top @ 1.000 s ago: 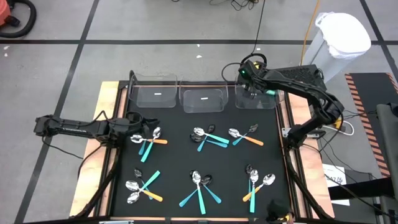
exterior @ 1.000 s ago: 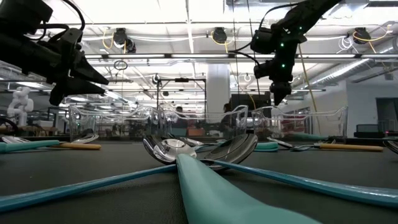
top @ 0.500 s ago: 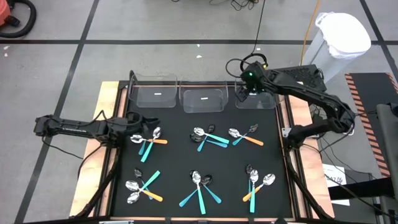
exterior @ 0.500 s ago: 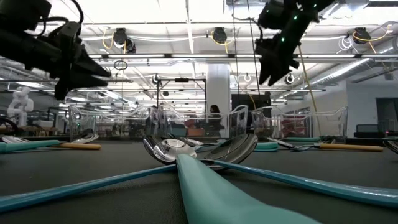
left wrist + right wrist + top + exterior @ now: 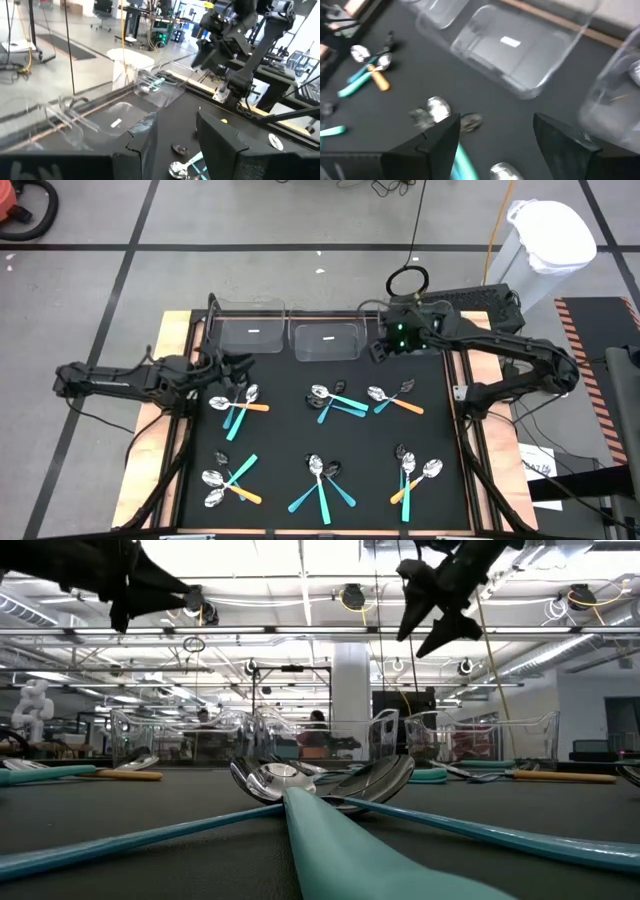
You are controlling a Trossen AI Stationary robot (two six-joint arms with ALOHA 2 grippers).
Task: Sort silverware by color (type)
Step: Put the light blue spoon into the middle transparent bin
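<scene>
Right hand [image 5: 378, 350] spread, empty, hovering at the right bin's [image 5: 412, 340] near-left corner. Left hand [image 5: 238, 364] also spread, nothing in it, above the far-left spoon cluster [image 5: 238, 406]. Spoons lie in six clusters on the counter [image 5: 280, 440]; one teal spoon is in the right bin.

High cam straight down; low cam level at mat [image 5: 290, 440]; both share spoons [image 5: 320, 780].

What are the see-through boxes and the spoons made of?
The bins look like clear, glossy plastic: the mat shows through them. The spoons seem to have shiny metal bowls, mirror-bright in the low view, though it could be silvery plastic. Their teal and orange handles look like matte plastic.
</scene>
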